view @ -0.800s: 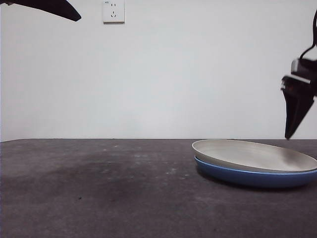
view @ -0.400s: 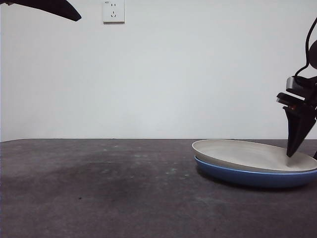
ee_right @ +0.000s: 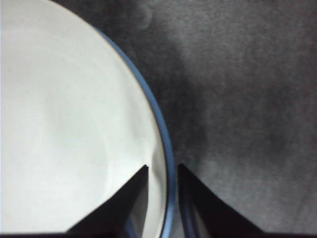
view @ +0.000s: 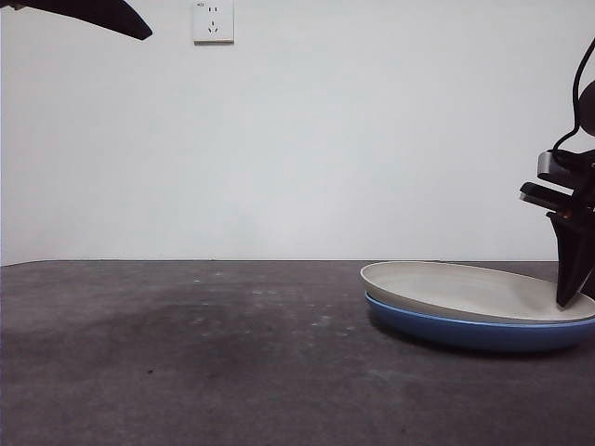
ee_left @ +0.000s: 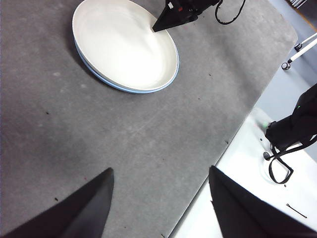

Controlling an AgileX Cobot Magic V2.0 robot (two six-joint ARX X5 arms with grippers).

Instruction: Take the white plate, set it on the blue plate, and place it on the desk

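At the right edge of the front view, the right claw [view: 574,279] has dropped from well above the plates a second ago to the rim of the stack, its dark tip now level with the white plate [view: 469,290]. That plate lies nested in the blue plate [view: 465,331], low in the right part of the frame, on the dark grey worktop [view: 186,353]; neither plate has shifted over the second.

In the right wrist view the claw's jaws stand narrow, one over the cream surface and the other outside, with the rims of both plates running up between them. They straddle the edge but, as far as I can tell, are not yet closed on it; whether a tip already touches the white plate cannot be made out.

I read this as the white plate already stacked on the blue one and the descent as the start of the final stage: gripping the rim for a lift. Because both rims sit in the gap, the pinch may catch both plates.

The left claw [ee_left: 158,198] waits high, jaws spread wide and empty, visible only as a black tip in the upper left corner of the front view.
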